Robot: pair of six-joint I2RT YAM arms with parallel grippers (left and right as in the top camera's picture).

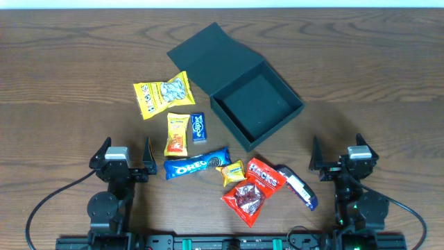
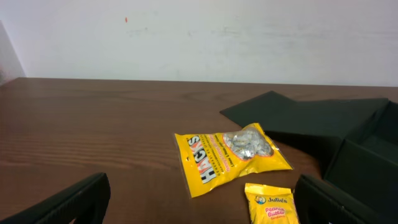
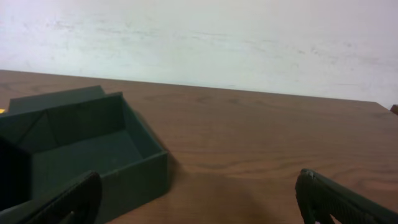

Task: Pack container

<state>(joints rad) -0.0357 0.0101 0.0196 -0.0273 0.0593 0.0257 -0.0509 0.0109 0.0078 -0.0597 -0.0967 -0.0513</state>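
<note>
Count on tabletop (image 1: 69,69):
- Container (image 1: 258,104): one.
- Snack packets: seven.
  - Yellow, three: seed packet (image 1: 163,95), peanut butter packet (image 1: 177,134), small yellow packet (image 1: 232,172).
  - Blue, three: small blue bar (image 1: 198,126), Oreo pack (image 1: 196,165), dark blue-and-white packet (image 1: 300,187).
  - Red, one: red packet (image 1: 266,173).
- Grippers, two: left gripper (image 1: 125,149), right gripper (image 1: 338,153).

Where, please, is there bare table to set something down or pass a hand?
Bare wood lies left of the yellow seed packet, right of the open container, and behind its lid. Crowded: the near middle, from the Oreo packet to the red packet.
</note>
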